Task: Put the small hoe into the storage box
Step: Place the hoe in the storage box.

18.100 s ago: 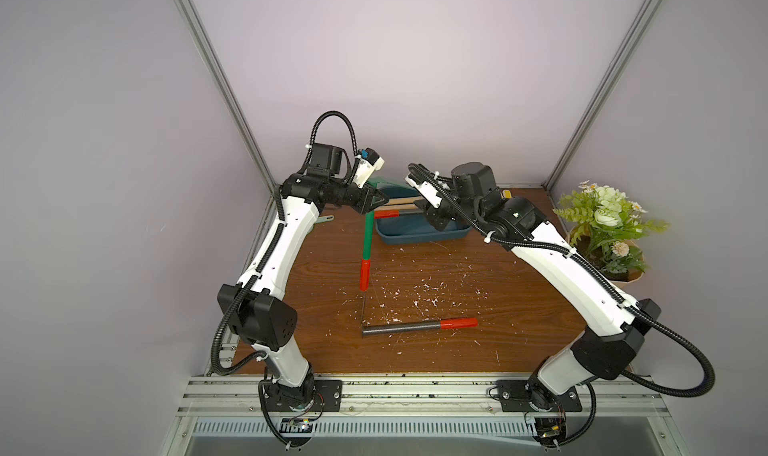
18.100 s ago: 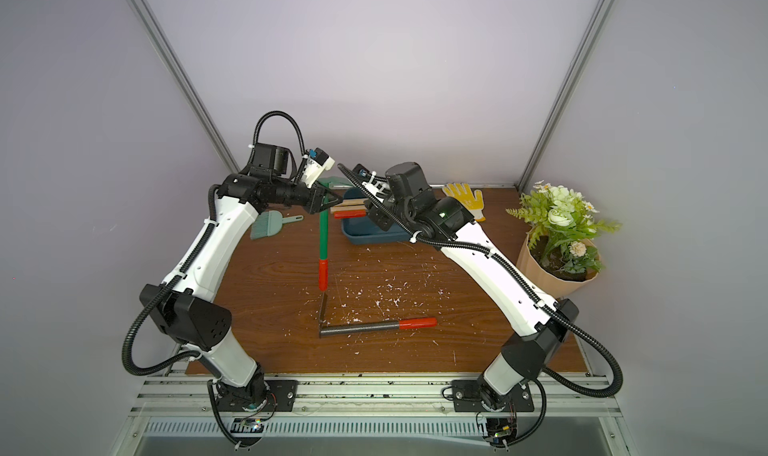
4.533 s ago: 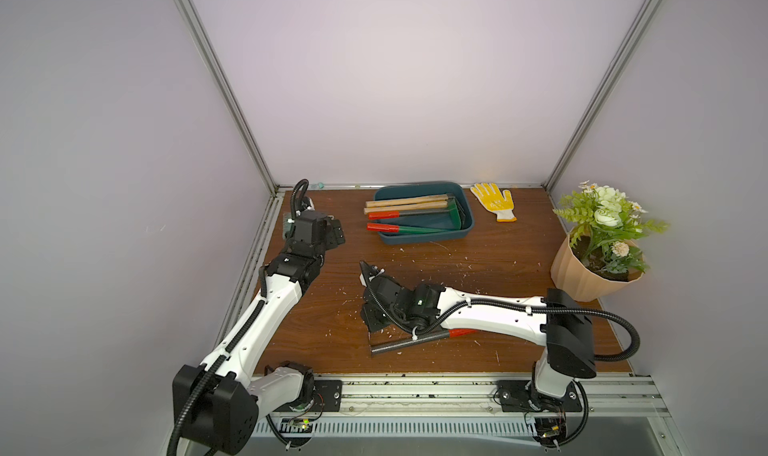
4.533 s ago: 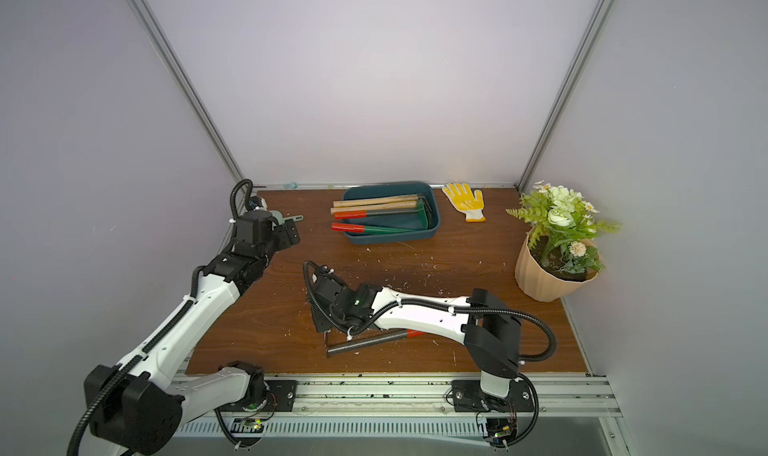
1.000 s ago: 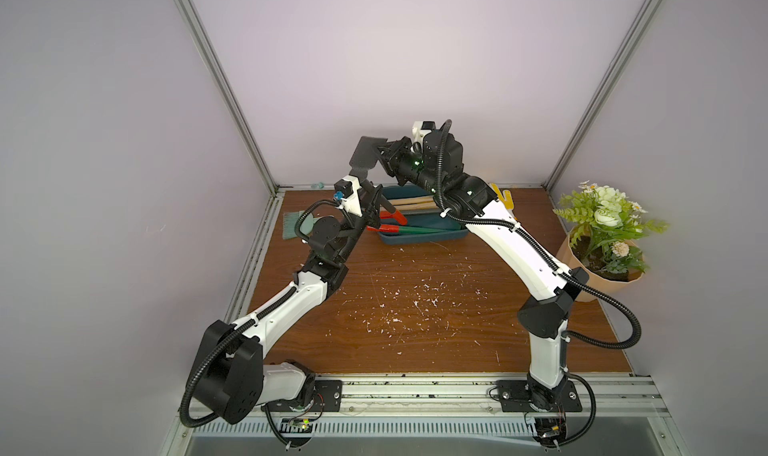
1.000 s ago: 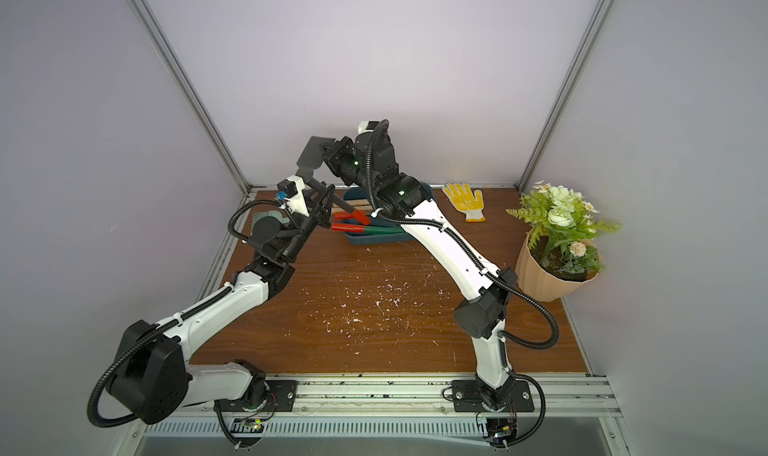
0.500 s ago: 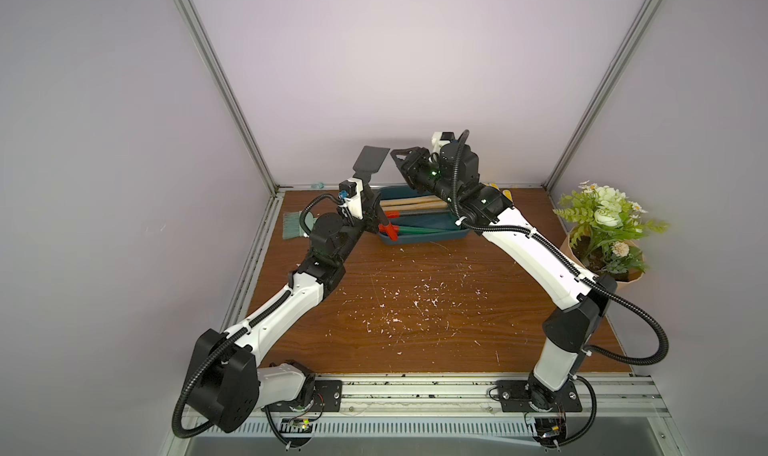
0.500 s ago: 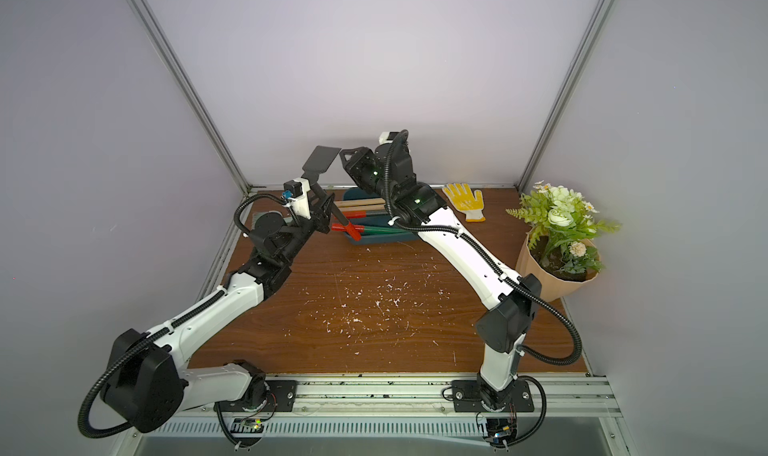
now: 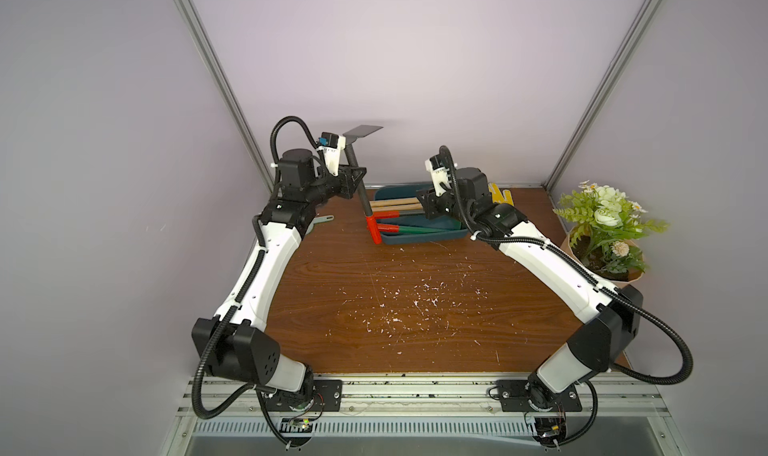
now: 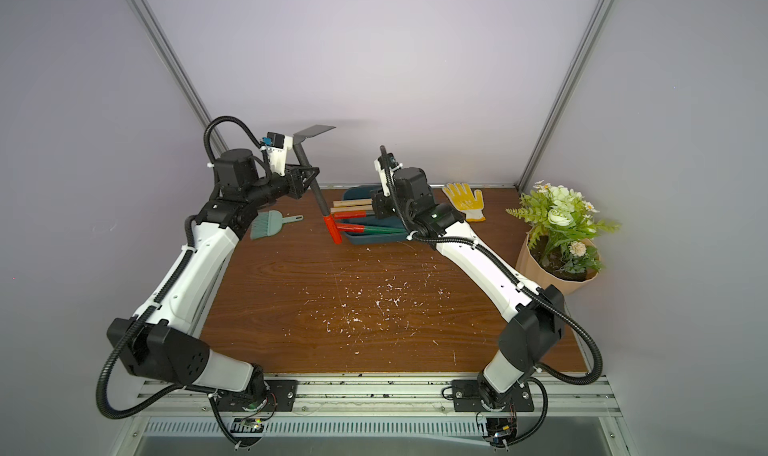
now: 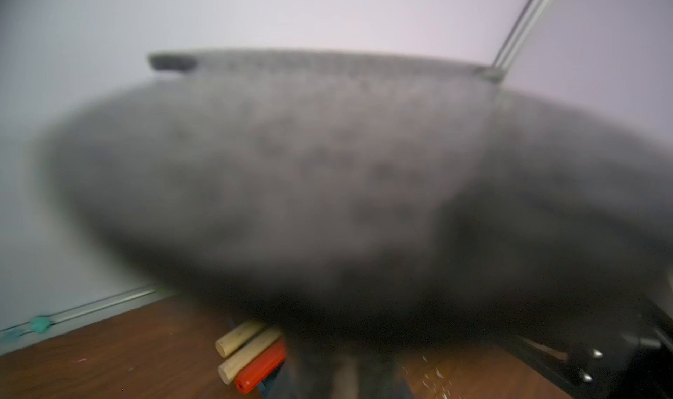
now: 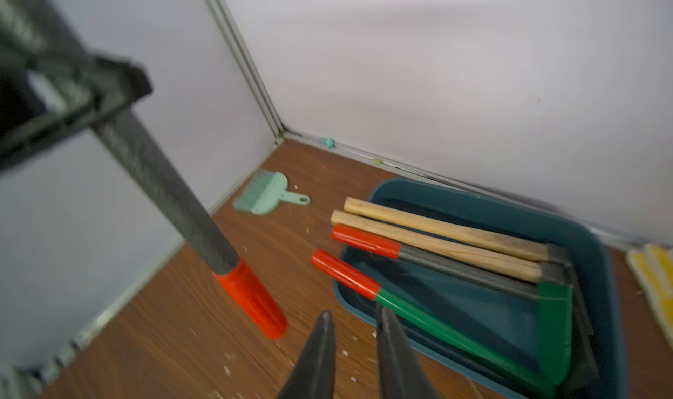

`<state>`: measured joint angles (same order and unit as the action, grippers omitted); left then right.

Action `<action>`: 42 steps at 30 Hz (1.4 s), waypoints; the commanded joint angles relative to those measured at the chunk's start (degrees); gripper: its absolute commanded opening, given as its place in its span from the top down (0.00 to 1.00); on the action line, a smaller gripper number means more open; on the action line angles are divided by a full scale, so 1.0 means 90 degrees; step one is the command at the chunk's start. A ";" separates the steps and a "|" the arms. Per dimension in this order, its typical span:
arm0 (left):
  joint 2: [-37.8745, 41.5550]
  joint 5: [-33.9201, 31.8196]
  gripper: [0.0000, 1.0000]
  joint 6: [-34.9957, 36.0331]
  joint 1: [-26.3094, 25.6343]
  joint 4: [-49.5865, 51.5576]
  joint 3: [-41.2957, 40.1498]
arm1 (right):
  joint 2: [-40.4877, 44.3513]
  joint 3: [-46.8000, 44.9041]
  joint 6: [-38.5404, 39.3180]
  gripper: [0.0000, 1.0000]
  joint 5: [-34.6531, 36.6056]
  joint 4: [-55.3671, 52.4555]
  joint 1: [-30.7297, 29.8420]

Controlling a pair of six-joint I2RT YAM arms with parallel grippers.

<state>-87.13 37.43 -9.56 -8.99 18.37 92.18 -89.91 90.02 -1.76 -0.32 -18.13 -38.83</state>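
The small hoe (image 9: 360, 185) hangs nearly upright, with its flat blade (image 10: 313, 131) at the top. Its red grip (image 9: 374, 230) points down at the left end of the storage box (image 9: 419, 239). My left gripper (image 9: 353, 180) is shut on the dark shaft (image 12: 164, 186) below the blade. In the left wrist view the blurred blade (image 11: 291, 160) fills the picture and hides the jaws. My right gripper (image 12: 353, 315) hovers over the box's near edge (image 12: 349, 306), slightly open with nothing between its fingers. It is well apart from the hoe.
The teal box (image 10: 374, 240) holds two wooden-handled tools (image 12: 437, 229), a dark tool with a red grip and a green one. A mint hand brush (image 10: 270, 223) lies at the back left, with a yellow glove (image 10: 463, 200) and a potted plant (image 10: 557, 241) to the right. White crumbs litter the table.
My right gripper let go of the hoe's upper end, drew back to the right and came down a little over the box. The left arm keeps the hoe and has shifted left and up.
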 commanded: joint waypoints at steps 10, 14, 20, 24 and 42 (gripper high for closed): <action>-0.0180 0.2287 1.00 0.1271 -0.0134 0.2392 -0.0303 | 0.1359 -0.0541 0.4071 0.68 0.0917 0.0502 -0.0466; -0.0105 0.2288 1.00 0.1191 -0.0415 0.2392 -0.0454 | 0.1224 -0.0461 0.4235 0.67 0.0446 0.0331 -0.0471; -0.0013 0.2384 1.00 0.1126 -0.0710 0.2392 -0.0506 | 0.1012 -0.0419 0.4508 0.66 0.0389 0.0337 -0.0672; 0.0025 0.2419 1.00 0.1152 -0.0768 0.2392 -0.0554 | 0.0867 -0.0354 0.4699 0.66 0.0544 0.0337 -0.0696; 0.0170 0.2649 1.00 0.1321 -0.1056 0.2392 -0.0888 | 0.0263 0.0207 0.4815 0.65 0.0552 0.0386 -0.0696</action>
<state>-87.33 56.88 0.75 -17.41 40.95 83.22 -86.67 89.36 41.39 5.63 -16.64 -45.06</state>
